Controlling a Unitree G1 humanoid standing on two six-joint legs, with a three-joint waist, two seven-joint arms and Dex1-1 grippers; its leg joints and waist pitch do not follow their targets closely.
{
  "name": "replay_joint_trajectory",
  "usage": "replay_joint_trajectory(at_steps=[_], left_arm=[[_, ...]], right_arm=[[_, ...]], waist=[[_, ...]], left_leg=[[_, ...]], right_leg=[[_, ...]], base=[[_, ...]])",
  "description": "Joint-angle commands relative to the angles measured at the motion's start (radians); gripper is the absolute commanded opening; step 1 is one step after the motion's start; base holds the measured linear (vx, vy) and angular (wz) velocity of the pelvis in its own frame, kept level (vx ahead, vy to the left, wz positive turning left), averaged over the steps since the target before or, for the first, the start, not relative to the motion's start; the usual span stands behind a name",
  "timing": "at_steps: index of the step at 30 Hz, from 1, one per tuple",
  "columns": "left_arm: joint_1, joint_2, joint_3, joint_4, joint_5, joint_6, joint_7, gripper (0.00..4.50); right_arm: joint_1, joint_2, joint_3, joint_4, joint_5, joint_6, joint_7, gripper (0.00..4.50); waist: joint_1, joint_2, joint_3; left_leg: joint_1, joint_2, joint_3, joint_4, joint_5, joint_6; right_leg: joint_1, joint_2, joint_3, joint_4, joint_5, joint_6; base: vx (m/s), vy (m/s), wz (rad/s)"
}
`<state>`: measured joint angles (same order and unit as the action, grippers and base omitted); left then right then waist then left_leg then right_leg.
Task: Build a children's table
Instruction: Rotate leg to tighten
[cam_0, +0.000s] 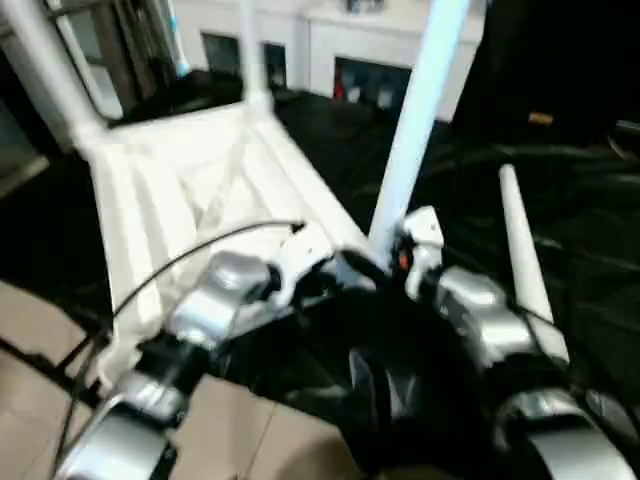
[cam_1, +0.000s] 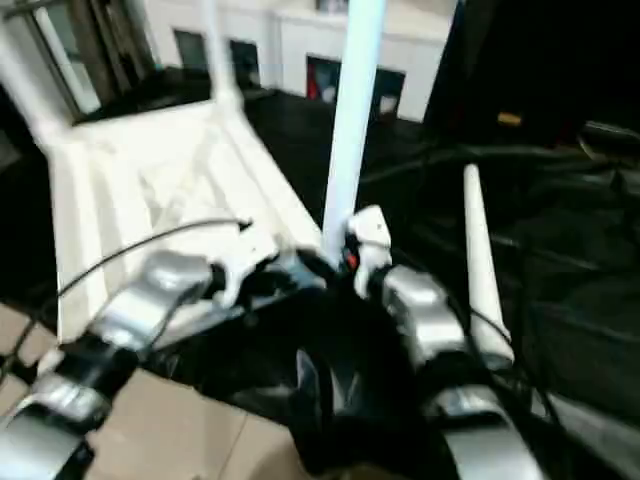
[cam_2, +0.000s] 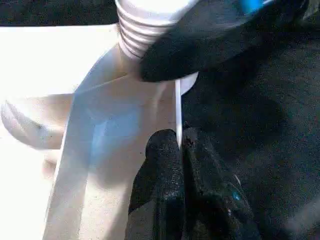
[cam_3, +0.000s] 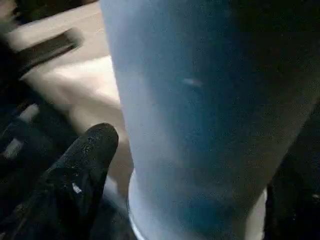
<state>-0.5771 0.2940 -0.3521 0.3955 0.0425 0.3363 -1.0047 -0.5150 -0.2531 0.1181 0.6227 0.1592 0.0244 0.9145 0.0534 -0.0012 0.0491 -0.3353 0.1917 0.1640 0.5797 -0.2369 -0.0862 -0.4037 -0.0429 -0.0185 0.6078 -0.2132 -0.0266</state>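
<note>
The white tabletop (cam_0: 180, 190) lies upside down on a black cloth, ribs facing up. Two legs (cam_0: 50, 70) (cam_0: 250, 50) stand in its far corners. A third leg (cam_0: 415, 130) stands upright in the near right corner socket. My right gripper (cam_3: 200, 165) is open around its base, and one finger (cam_3: 90, 155) sits slightly off the tube. My left gripper (cam_2: 181, 142) is shut on the tabletop's thin rim (cam_2: 177, 105) beside that socket, just under the leg's ribbed end (cam_2: 145, 30). A loose leg (cam_0: 525, 260) lies on the cloth to the right.
The black cloth (cam_0: 580, 200) covers the floor under and right of the tabletop. Tan floor tiles (cam_0: 250, 430) show near me. A white cabinet with glass doors (cam_0: 350, 60) stands at the back. A thin black cable (cam_0: 190, 260) arcs over my left forearm.
</note>
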Motion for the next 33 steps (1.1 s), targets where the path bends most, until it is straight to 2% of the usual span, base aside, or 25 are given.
replay_joint_trajectory(at_steps=[1,2,3,4,5,6,10,11,14,16,24,29,31,33], left_arm=[[0.013,-0.015,-0.056,-0.030,-0.023,-0.013,-0.054,0.00],[0.036,0.019,-0.069,-0.067,-0.037,-0.038,-0.120,0.00],[0.037,0.021,-0.070,-0.070,-0.038,-0.040,-0.124,0.00],[0.046,0.038,-0.077,-0.086,-0.042,-0.054,-0.152,0.00],[0.054,0.050,-0.080,-0.099,-0.044,-0.065,-0.176,0.00],[0.063,0.077,-0.088,-0.117,-0.046,-0.073,-0.217,0.00],[0.064,0.101,-0.096,-0.115,-0.036,-0.093,-0.243,0.00],[0.065,0.106,-0.099,-0.114,-0.037,-0.099,-0.252,0.00],[0.066,0.120,-0.103,-0.117,-0.040,-0.105,-0.271,0.00],[0.065,0.120,-0.103,-0.116,-0.040,-0.106,-0.273,0.00],[0.069,0.120,-0.100,-0.110,-0.041,-0.108,-0.278,0.00],[0.072,0.103,-0.084,-0.105,-0.055,-0.084,-0.264,0.00],[0.061,0.071,-0.060,-0.085,-0.056,-0.051,-0.210,0.00],[0.036,0.031,-0.041,-0.045,-0.035,-0.036,-0.123,0.00]], right_arm=[[0.015,-0.001,0.066,-0.046,0.001,0.032,0.086,3.99],[0.038,-0.054,0.083,-0.103,-0.002,0.054,0.151,3.99],[0.039,-0.058,0.084,-0.107,-0.002,0.056,0.155,3.99],[0.048,-0.083,0.089,-0.135,0.003,0.069,0.186,3.99],[0.057,-0.102,0.092,-0.163,0.008,0.085,0.211,3.99],[0.075,-0.142,0.103,-0.225,0.024,0.122,0.262,3.99],[0.095,-0.179,0.124,-0.290,0.034,0.162,0.305,3.99],[0.100,-0.184,0.128,-0.301,0.035,0.164,0.312,3.83],[0.108,-0.181,0.132,-0.319,0.035,0.179,0.309,3.73],[0.110,-0.181,0.133,-0.323,0.036,0.184,0.311,3.51],[0.135,-0.179,0.148,-0.363,0.041,0.230,0.308,2.86],[0.147,-0.153,0.133,-0.358,0.049,0.241,0.271,2.80],[0.148,-0.110,0.108,-0.323,0.036,0.246,0.184,2.78],[0.142,-0.058,0.089,-0.257,-0.007,0.232,0.047,2.77]], waist=[[-0.001,0.000,-0.057],[0.000,-0.001,-0.056],[0.002,-0.002,-0.055],[0.003,0.005,-0.055],[0.002,0.002,-0.054],[0.003,0.005,-0.054],[0.013,0.009,-0.053],[0.013,0.008,-0.053],[0.011,0.007,-0.053],[0.010,0.008,-0.056],[0.014,0.009,-0.061],[0.014,0.011,-0.060],[0.013,0.012,-0.058],[0.006,0.008,-0.053]], left_leg=[[-0.010,0.037,0.000,-0.053,0.044,0.147],[-0.010,0.037,0.001,-0.053,0.032,0.142],[-0.011,0.037,0.001,-0.052,0.022,0.138],[-0.010,0.038,0.000,-0.053,0.018,0.133],[-0.009,0.037,0.002,-0.053,0.013,0.130],[-0.008,0.039,0.002,-0.052,0.006,0.124],[-0.007,0.041,0.004,-0.050,0.005,0.119],[-0.008,0.040,0.004,-0.050,0.002,0.113],[-0.009,0.037,0.003,-0.051,-0.015,0.089],[-0.007,0.036,0.003,-0.049,-0.005,0.085],[-0.011,0.032,0.003,-0.042,0.046,0.103],[-0.009,0.033,0.003,-0.043,0.020,0.089],[-0.008,0.032,0.003,-0.044,0.008,0.080],[-0.006,0.030,0.002,-0.049,-0.043,0.050]], right_leg=[[0.069,-0.080,0.039,-0.042,0.220,-0.305],[0.069,-0.082,0.040,-0.044,0.191,-0.305],[0.071,-0.082,0.040,-0.045,0.169,-0.299],[0.071,-0.082,0.041,-0.045,0.161,-0.297],[0.070,-0.080,0.040,-0.046,0.155,-0.295],[0.068,-0.081,0.040,-0.045,0.143,-0.297],[0.066,-0.078,0.038,-0.045,0.128,-0.290],[0.066,-0.077,0.038,-0.044,0.121,-0.288],[0.067,-0.079,0.040,-0.047,0.078,-0.281],[0.067,-0.079,0.040,-0.045,0.097,-0.282],[0.072,-0.076,0.038,-0.033,0.198,-0.291],[0.070,-0.076,0.038,-0.037,0.154,-0.291],[0.069,-0.077,0.038,-0.040,0.132,-0.289],[0.067,-0.078,0.037,-0.053,0.031,-0.278]], base=[[0.000,0.000,0.00],[0.000,0.000,0.00],[0.000,0.000,0.00],[0.000,0.000,0.00],[0.000,0.000,0.00],[0.000,0.000,0.00],[0.000,0.000,0.00],[0.000,0.000,0.00],[0.000,0.000,0.00],[0.000,0.000,0.00],[0.000,0.000,0.00],[0.000,0.000,0.00],[0.000,0.000,0.00],[0.000,0.000,0.00]])
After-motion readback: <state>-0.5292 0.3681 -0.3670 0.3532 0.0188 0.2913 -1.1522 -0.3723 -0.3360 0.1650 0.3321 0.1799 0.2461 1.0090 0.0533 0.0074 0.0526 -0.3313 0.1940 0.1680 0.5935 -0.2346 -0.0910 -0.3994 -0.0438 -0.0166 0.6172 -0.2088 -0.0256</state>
